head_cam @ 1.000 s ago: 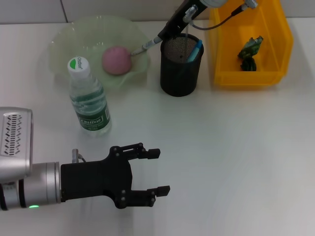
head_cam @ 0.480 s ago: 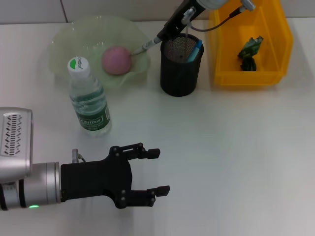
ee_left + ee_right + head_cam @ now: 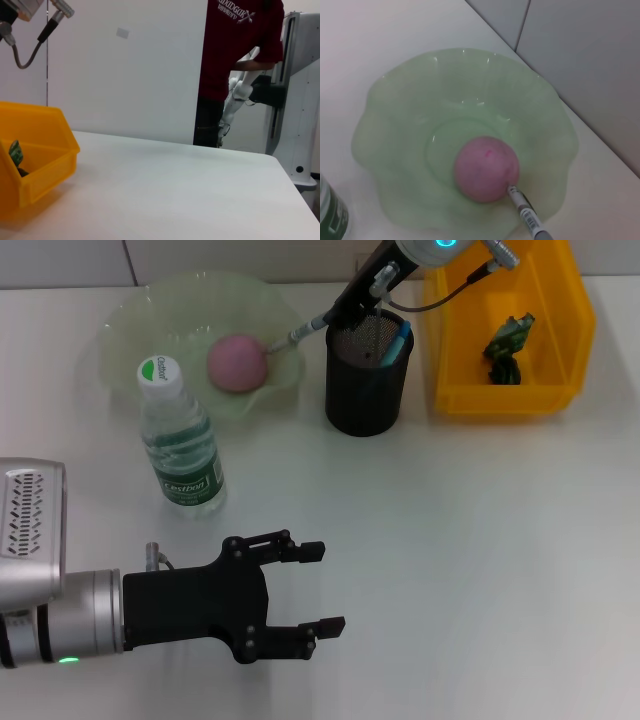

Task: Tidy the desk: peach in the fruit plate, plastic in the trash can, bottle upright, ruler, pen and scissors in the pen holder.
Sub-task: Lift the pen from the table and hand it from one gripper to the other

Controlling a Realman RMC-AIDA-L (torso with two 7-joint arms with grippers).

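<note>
Nearest me, the left gripper (image 3: pixel 312 588) hangs low over the bare front of the white desk (image 3: pixel 480 570), fingers spread, nothing between them; it looks parked. Behind it the water bottle (image 3: pixel 180 438) stands upright, cap on. Further back the peach (image 3: pixel 237 362) sits in the green fruit plate (image 3: pixel 135 315), so those two items read as done. To its right stands the black mesh pen holder (image 3: pixel 366 375) with something blue already leaning inside. In the yellow bin (image 3: pixel 560 340) lies a crumpled green scrap, probably the plastic.

At the far edge the right gripper (image 3: pixel 372 282) is clamped on the pen (image 3: pixel 308 329), held at a slant above the holder's rim; the pen's tip points out over the plate, near the peach.

Step in hand, as I judge it: pen into the holder. Next move: bring the pen more upright with its tip over the holder's mouth, lower, then release.
</note>
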